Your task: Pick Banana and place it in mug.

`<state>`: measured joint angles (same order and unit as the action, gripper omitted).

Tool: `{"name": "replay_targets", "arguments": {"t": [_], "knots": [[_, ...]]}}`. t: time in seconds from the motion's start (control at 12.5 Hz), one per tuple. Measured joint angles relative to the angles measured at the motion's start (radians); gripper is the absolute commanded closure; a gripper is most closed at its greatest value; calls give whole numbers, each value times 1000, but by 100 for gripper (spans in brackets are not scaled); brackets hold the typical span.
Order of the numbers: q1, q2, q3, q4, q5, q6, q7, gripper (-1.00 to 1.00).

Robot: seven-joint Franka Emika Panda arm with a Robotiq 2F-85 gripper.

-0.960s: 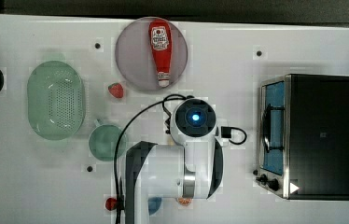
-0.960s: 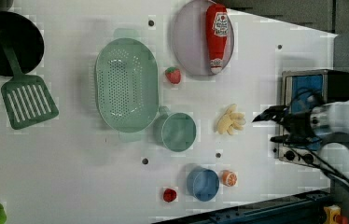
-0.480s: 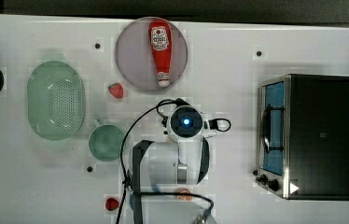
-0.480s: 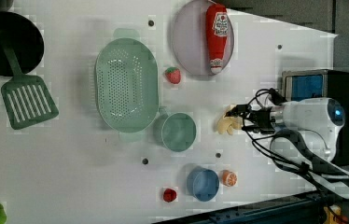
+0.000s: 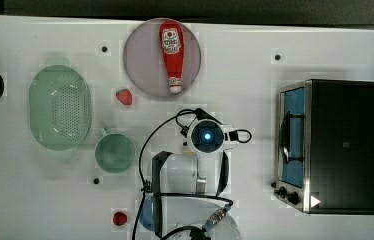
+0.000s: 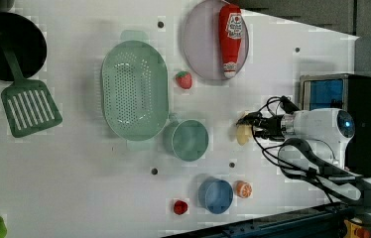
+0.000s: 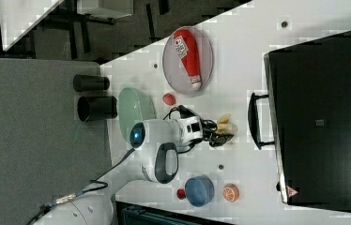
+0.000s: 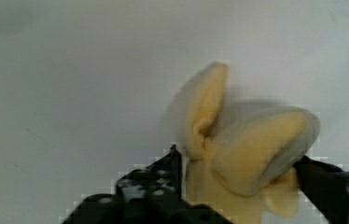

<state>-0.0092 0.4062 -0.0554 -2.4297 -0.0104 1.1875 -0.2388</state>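
A white desk (image 6: 74, 188) carries a green mug (image 6: 190, 140) mid-desk. Just beside the mug – nearer the toaster oven's edge – the gripper (image 6: 249, 128) straddles the banana (image 6: 243, 134) (fingers flanking it; actual pinch unclear).

White worktop (image 5: 325, 45), evenly lit, dotted with small dark holes. Grey floor (image 7: 37, 154) beside it in the right view. Dark floor beyond its far edge.

top view: straight down over the tabletop (image 5: 255, 45)
side views: oblique, only the left showing the mug (image 6: 189, 140)
wrist view: close on the banana (image 8: 252, 149)
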Motion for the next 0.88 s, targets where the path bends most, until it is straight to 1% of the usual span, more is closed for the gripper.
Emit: {"name": "replay_targets", "arguments": {"t": [0.08, 0.16, 0.32, 0.56, 0.72, 0.8, 0.88], "knots": [[-6, -5, 10, -2, -1, 0, -5, 26], [-11, -12, 29, -6, -1, 0, -5, 43], [-5, -34, 42, -8, 0, -10, -11, 43], [12, -99, 31, -10, -22, -58, -12, 43], [-1, -262, 26, -43, 3, -258, -16, 43], [-1, -348, 15, -47, -8, -340, -17, 43], [-11, -426, 18, -27, -16, -422, -17, 43]]}}
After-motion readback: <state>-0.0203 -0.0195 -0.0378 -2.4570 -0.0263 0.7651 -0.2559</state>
